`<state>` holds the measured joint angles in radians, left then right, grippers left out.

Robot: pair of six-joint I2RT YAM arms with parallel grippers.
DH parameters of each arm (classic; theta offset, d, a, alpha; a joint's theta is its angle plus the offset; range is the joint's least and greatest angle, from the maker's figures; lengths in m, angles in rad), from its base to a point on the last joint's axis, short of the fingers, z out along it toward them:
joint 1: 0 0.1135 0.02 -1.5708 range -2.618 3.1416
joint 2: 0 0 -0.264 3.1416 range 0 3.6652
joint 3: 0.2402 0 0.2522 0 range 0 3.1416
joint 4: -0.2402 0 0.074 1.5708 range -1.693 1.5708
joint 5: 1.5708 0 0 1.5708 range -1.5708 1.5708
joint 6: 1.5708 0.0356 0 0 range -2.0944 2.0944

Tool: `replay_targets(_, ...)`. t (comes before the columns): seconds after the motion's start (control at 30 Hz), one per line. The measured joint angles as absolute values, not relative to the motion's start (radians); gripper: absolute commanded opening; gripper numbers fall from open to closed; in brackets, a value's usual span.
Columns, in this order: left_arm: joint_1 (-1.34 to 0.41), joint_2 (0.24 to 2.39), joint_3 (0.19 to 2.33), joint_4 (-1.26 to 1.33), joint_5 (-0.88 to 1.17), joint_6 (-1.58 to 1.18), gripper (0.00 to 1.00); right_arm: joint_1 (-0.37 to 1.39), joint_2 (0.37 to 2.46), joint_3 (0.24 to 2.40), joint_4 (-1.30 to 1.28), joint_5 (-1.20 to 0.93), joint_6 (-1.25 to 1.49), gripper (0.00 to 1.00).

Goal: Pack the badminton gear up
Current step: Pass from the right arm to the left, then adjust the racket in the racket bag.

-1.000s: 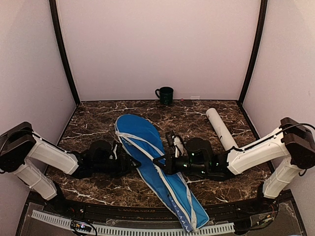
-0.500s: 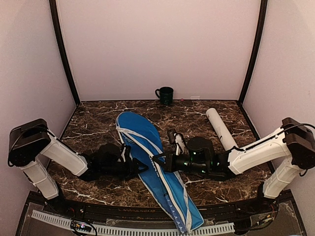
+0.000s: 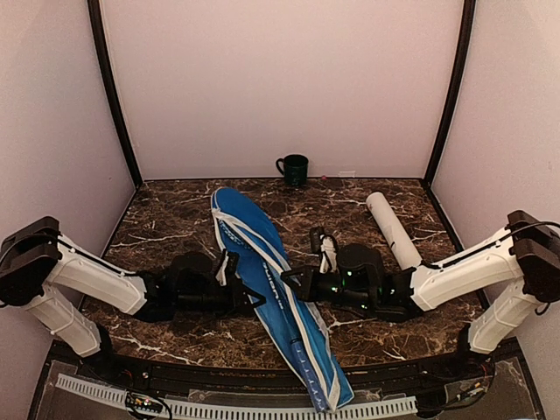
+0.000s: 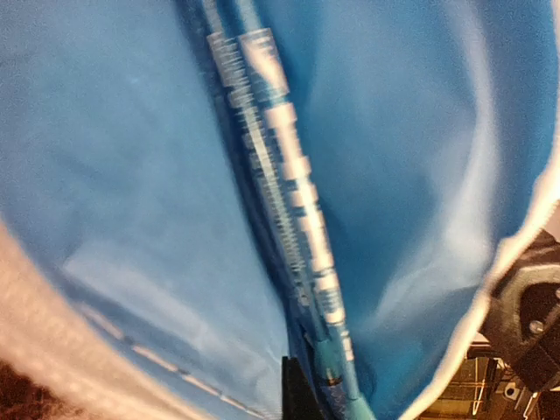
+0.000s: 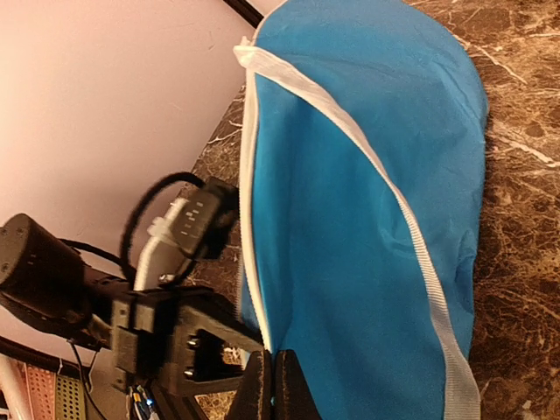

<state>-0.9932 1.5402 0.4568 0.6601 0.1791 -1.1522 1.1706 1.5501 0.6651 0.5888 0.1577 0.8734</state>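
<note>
Blue cover (image 3: 247,229) between left pincer (image 3: 254,299) and right pincer (image 3: 285,278), each clamped tight on its nearer edge.

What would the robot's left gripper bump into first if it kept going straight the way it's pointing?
The blue cover: the left gripper is shut on its open edge, pointing inside. Next, probably the racket shafts lying in there, though depth is hard to judge.

The blue cover (image 5: 350,175) (white-trimmed) rests on the marble table (image 5: 525,219). The right gripper (image 5: 273,385), fingers together, pinches its edge.
</note>
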Motion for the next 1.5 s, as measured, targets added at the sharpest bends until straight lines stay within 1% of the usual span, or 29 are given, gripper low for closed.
replay_targets(0.13, -0.998, 1.449, 0.52, 0.564, 0.183, -1.085, 0.0, 1.163, 1.51, 0.674, 0.488, 0.192, 0.866, 0.0)
replay_targets(0.27, -1.0, 1.436, 0.57, 0.49, 0.192, -1.037, 0.0, 1.158, 1.479, 0.702, 0.363, 0.234, 0.844, 0.01)
replay_targets(0.3, -1.0, 1.436, 0.572, 0.477, 0.195, -1.031, 0.0, 1.158, 1.475, 0.709, 0.335, 0.244, 0.842, 0.03)
replay_targets(0.33, -1.0, 1.438, 0.572, 0.468, 0.201, -1.027, 0.0, 1.157, 1.469, 0.714, 0.303, 0.256, 0.839, 0.09)
replay_targets(0.43, -1.0, 1.443, 0.576, 0.453, 0.219, -1.019, 0.0, 1.154, 1.444, 0.717, 0.232, 0.271, 0.824, 0.35)
replay_targets(0.47, -0.999, 1.444, 0.581, 0.446, 0.223, -1.016, 0.0, 1.151, 1.431, 0.717, 0.205, 0.272, 0.825, 0.42)
replay_targets(0.53, -0.999, 1.445, 0.598, 0.434, 0.226, -1.009, 0.0, 1.151, 1.404, 0.717, 0.159, 0.268, 0.816, 0.52)
replay_targets(0.6, -0.998, 1.446, 0.615, 0.419, 0.227, -1.002, 0.0, 1.151, 1.365, 0.717, 0.107, 0.253, 0.798, 0.58)
replay_targets(0.7, -0.998, 1.446, 0.622, 0.404, 0.228, -0.996, 0.0, 1.153, 1.295, 0.717, 0.035, 0.212, 0.772, 0.63)
replay_targets(0.87, -0.998, 1.447, 0.622, 0.384, 0.228, -0.99, 0.0, 1.196, 1.164, 0.719, -0.121, 0.144, 0.749, 0.6)
replay_targets(1.0, -0.998, 1.447, 0.622, 0.382, 0.228, -0.986, 0.0, 1.288, 1.099, 0.749, -0.23, 0.103, 0.757, 0.51)
replay_targets(1.07, -0.997, 1.447, 0.623, 0.38, 0.227, -0.981, 0.0, 1.341, 1.099, 0.773, -0.263, 0.094, 0.768, 0.48)
replay_targets(1.2, -0.998, 1.447, 0.636, 0.358, 0.227, -0.975, 0.0, 1.466, 1.185, 0.874, -0.337, 0.095, 0.788, 0.42)
replay_targets(1.33, -0.998, 1.447, 0.648, 0.347, 0.225, -0.968, 0.0, 1.542, 1.327, 0.979, -0.404, 0.111, 0.791, 0.4)
replay_targets(1.5, -0.997, 1.447, 0.654, 0.342, 0.224, -0.96, 0.0, 1.583, 1.457, 1.044, -0.499, 0.143, 0.8, 0.37)
